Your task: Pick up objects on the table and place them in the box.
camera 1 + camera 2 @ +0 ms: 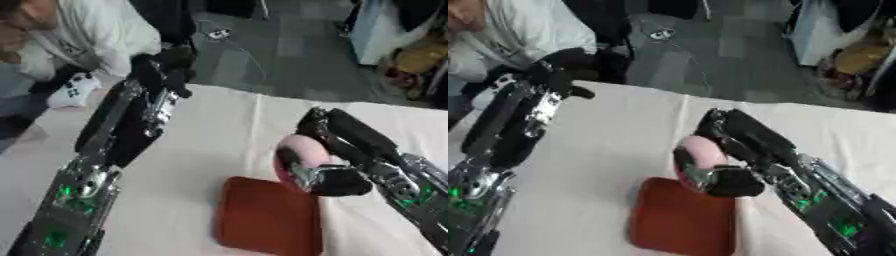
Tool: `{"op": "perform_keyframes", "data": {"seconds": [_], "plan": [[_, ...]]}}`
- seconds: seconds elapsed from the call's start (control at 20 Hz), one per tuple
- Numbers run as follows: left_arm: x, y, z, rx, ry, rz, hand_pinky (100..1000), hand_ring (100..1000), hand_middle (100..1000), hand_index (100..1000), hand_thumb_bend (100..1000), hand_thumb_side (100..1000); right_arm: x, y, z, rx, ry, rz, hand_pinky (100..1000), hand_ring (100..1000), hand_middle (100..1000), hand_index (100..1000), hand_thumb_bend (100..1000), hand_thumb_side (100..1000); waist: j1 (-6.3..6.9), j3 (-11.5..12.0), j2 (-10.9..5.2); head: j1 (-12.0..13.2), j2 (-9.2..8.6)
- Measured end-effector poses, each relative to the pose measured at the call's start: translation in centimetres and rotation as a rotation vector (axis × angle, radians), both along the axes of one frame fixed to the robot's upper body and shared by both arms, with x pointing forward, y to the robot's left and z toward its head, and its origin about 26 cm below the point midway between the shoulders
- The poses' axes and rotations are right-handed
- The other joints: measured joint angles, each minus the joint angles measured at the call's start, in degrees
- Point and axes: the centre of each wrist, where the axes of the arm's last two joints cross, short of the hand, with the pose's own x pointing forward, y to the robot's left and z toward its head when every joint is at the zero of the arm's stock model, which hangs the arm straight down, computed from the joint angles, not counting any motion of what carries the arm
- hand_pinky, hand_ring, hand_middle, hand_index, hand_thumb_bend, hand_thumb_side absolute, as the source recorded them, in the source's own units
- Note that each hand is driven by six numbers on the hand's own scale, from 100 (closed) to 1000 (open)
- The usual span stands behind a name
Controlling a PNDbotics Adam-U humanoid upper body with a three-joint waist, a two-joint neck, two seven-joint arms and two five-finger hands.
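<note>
The right robot hand curls round a rounded pale pink object. Just below it lies a flat, dark red, rounded-square container on the white desk. The left robot hand hangs curled, holding nothing.

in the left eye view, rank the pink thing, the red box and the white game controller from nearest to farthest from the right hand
1. Pink thing: in the right hand, whose fingers curl round it.
2. Red box: just below and left of that hand.
3. White game controller: far left edge, beyond the left hand.

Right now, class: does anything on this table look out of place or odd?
Nothing is spilled or broken. The right hand is curled round a pink object beside the red box; the left hand hangs at the table's far edge.
</note>
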Motion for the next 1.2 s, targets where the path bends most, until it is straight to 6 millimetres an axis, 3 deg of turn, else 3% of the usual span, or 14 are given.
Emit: {"op": "perform_keyframes", "data": {"seconds": [0.05,0.65,1.2], "plan": [[0.0,0.0,0.0,0.000,0.000,0.000,692,763,838,915,100,752,0.1,0.0,-0.3,0.001,0.002,-0.003,100,100,100,347,100,721,0.02,0.0,0.00,0.0,-0.02],[0.0,0.0,0.1,0.001,-0.004,-0.003,691,763,838,916,100,751,2.4,-0.1,-5.3,0.007,-0.001,-0.067,100,100,100,348,100,726,0.27,0.4,0.29,0.0,-0.52],[0.0,-0.1,0.2,0.002,-0.009,-0.007,691,763,837,916,100,751,3.3,-0.2,-7.8,-0.001,-0.025,-0.083,100,100,100,351,100,724,0.49,0.4,0.38,0.0,-0.73]]}}
